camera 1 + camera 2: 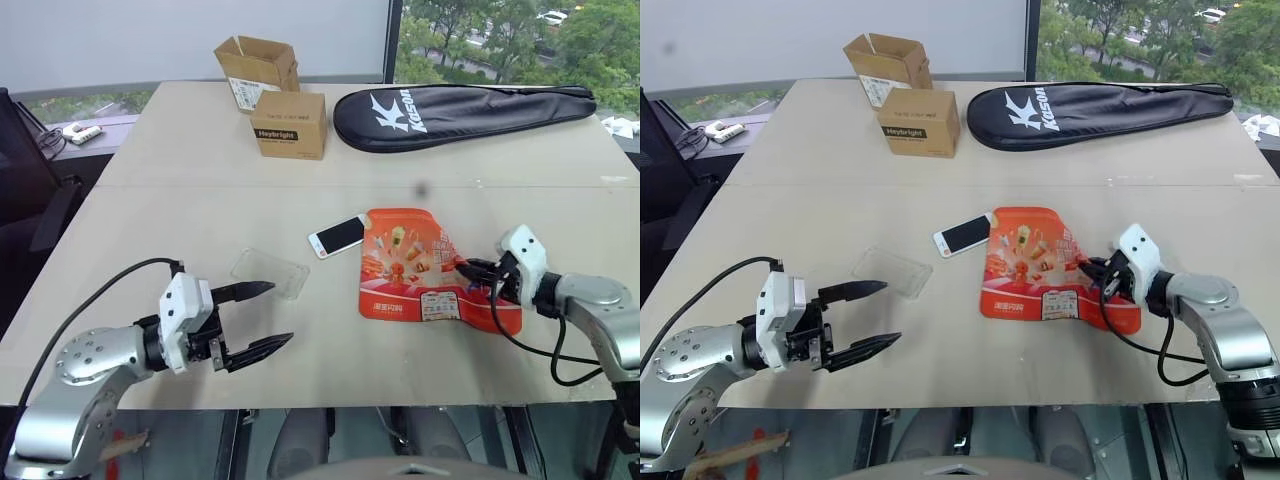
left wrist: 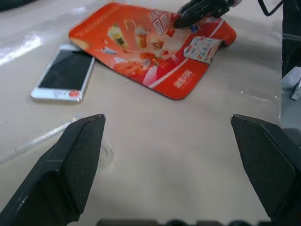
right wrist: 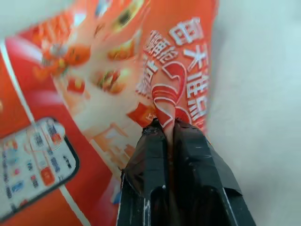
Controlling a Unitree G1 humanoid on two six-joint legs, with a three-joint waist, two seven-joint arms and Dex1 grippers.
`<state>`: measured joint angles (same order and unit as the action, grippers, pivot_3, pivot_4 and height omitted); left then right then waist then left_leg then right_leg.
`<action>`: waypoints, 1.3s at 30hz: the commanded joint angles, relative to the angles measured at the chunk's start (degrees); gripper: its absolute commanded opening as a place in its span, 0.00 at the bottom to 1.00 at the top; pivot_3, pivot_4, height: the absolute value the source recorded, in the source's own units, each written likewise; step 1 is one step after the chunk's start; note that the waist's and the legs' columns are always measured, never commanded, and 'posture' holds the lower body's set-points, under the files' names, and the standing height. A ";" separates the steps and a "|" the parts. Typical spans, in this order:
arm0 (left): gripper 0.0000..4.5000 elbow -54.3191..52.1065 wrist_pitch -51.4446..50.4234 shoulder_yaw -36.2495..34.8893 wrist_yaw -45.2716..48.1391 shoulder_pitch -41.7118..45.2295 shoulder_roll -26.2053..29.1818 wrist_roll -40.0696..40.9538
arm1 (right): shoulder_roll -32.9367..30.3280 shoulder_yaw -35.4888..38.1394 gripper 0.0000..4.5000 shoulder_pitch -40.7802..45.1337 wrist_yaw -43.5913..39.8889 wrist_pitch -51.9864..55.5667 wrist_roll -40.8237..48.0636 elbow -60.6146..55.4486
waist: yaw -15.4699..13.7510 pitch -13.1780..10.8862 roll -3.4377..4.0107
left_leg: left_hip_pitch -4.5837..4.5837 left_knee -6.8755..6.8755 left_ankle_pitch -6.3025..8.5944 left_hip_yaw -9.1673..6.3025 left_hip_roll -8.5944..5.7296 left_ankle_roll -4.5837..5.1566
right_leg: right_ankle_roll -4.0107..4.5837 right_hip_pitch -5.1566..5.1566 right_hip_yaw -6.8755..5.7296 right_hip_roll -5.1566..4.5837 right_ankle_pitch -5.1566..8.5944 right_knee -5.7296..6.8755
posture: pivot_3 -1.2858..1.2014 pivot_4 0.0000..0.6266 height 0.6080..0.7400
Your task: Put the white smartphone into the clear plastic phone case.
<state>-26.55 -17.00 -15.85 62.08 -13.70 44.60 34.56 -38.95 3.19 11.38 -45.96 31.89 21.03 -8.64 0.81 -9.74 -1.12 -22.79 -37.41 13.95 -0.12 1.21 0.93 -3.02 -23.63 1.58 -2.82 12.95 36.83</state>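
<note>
R tool (image 3: 165, 129) pinching orange packet (image 1: 420, 260); L tool (image 1: 270, 315) open; box (image 1: 288, 124) reads "Heybright".

Beige table (image 1: 200, 200), white smartphone (image 1: 337, 237), clear phone case (image 1: 270, 273), orange packet (image 1: 420, 265), two cardboard boxes (image 1: 288, 124), black racket bag (image 1: 460, 112)

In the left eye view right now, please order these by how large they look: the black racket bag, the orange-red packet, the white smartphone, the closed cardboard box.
1. black racket bag
2. orange-red packet
3. closed cardboard box; it stands farther from the camera, so its real size against the packet is unsure
4. white smartphone
</note>
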 commanded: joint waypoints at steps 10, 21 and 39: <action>1.00 -7.37 -7.17 3.02 -7.13 9.37 -0.90 5.44 | -2.82 16.16 0.02 21.03 12.12 -10.14 -1.66 31.14 | 0.04 -0.04 0.01 | -0.06 0.01 0.00 0.00 -0.06 0.00 | -0.18 0.00 0.02 -0.02 -0.13 0.00 | 0.52 0.24 1.00; 1.00 -8.86 -9.35 2.30 -9.77 9.96 -0.44 5.59 | -5.67 17.58 0.67 33.28 25.33 -26.25 -8.60 52.54 | 0.52 -0.09 0.08 | -0.05 0.05 -0.01 0.04 -0.03 0.00 | -0.20 -0.03 0.10 0.05 -0.15 -0.02 | 0.52 0.24 1.00; 1.00 8.60 3.01 2.47 -0.92 6.62 5.07 -7.78 | -3.26 8.57 0.98 3.59 -8.97 -7.16 14.19 -0.67 | 0.16 -0.09 0.11 | -0.03 0.08 0.00 -0.08 0.06 0.01 | -0.14 -0.02 -0.02 0.07 -0.10 0.01 | 0.52 0.24 1.00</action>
<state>-20.44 -17.20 -12.89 58.54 -8.43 48.37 28.23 -41.06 12.00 15.86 -52.35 23.79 33.14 -3.54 0.97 -9.83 -1.01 -22.80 -37.34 13.95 -0.19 1.26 0.94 -3.06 -23.65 1.55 -2.75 12.91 36.84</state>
